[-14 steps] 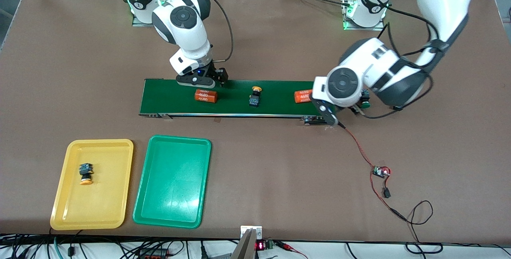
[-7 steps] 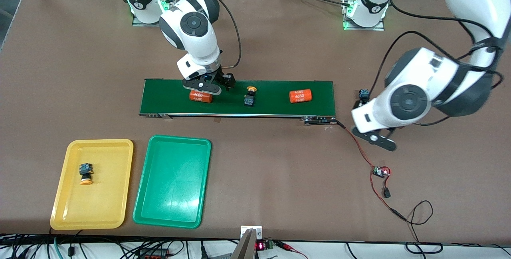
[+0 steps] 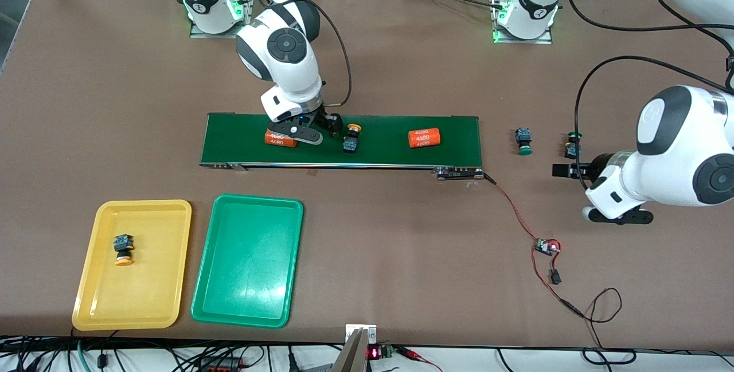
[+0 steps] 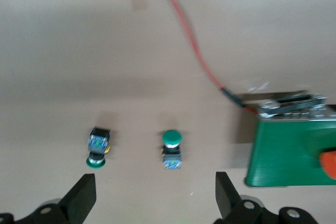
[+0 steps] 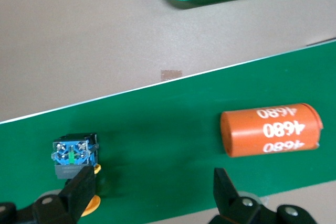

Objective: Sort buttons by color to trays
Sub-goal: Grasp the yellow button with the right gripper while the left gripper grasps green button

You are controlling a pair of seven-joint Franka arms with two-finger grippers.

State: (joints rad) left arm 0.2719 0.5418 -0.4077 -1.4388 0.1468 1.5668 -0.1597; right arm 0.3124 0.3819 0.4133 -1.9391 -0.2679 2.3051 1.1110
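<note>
Buttons: one yellow button (image 3: 123,249) already lay in the yellow tray (image 3: 92,297); another (image 3: 350,138) rode the belt (image 3: 378,154). My right claw (image 3: 321,129), jaws apart, had slid along the belt toward it. My left claw (image 3: 565,170), also apart, had swung off beside two green buttons (image 3: 522,140) on the table.

Orange cylinder (image 3: 279,139) half hidden under the right claw (image 3: 321,129)
</note>
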